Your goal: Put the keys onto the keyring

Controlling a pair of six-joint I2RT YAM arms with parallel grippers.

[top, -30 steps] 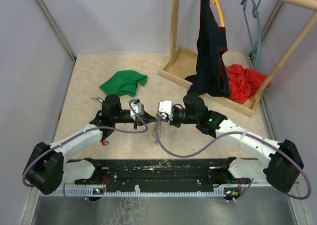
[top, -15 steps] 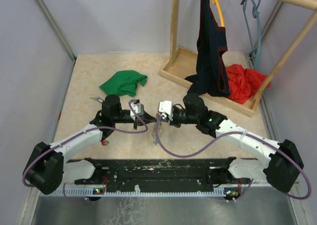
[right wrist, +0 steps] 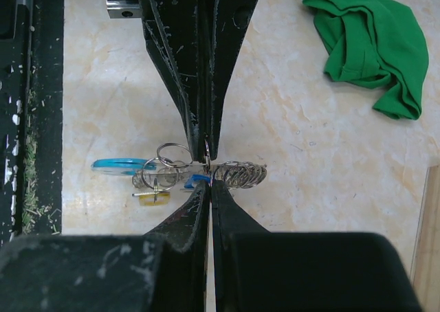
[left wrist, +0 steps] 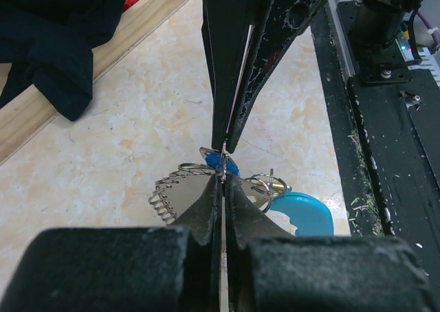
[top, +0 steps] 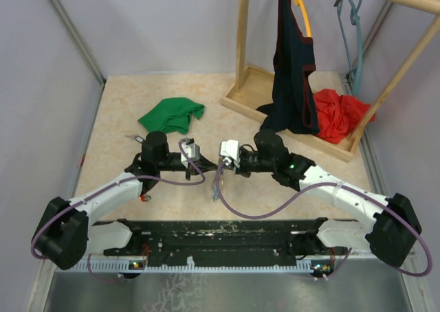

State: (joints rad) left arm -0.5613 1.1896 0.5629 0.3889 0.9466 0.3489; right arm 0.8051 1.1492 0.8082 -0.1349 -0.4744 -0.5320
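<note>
Right now the left pincer (left wrist: 223, 169) and the right pincer (right wrist: 207, 171) are facing each other tip to tip above the table (top: 117, 119), neither one nearer. Both are pressing together: the left seemingly clamping a wire loop, the right also a wire loop of the keyring (right wrist: 237, 175), whose coil is lying crosswise to the fingers, with a yellow key (right wrist: 152, 198) dangling just beside
</note>
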